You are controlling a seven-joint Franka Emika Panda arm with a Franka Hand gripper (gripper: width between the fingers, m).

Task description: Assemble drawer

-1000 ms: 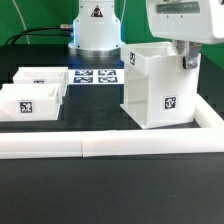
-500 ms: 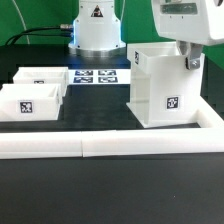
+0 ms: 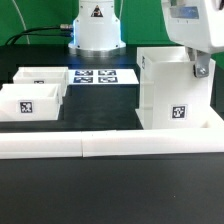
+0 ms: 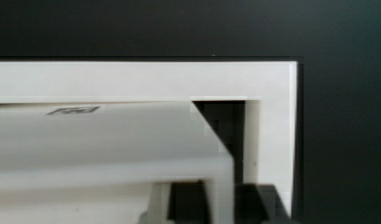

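The tall white box casing (image 3: 165, 100) stands upright at the exterior view's right, its tag facing the camera. My gripper (image 3: 200, 68) is shut on the top edge of its front wall, near the right corner. In the wrist view the casing (image 4: 151, 80) is seen from above, and my gripper (image 4: 231, 206) has one dark finger (image 4: 199, 206) on each side of the thin wall. Two smaller white trays (image 3: 44, 77) (image 3: 30, 103) lie one behind the other at the exterior view's left, apart from the casing.
The marker board (image 3: 100, 76) lies flat at the back middle, in front of the robot's base (image 3: 95, 30). Long low white border bars (image 3: 110, 147) run along the front, close to the casing's foot. The table top is black.
The casing has slid toward the exterior view's right, with my gripper holding its wall and moving along. The trays have not moved.
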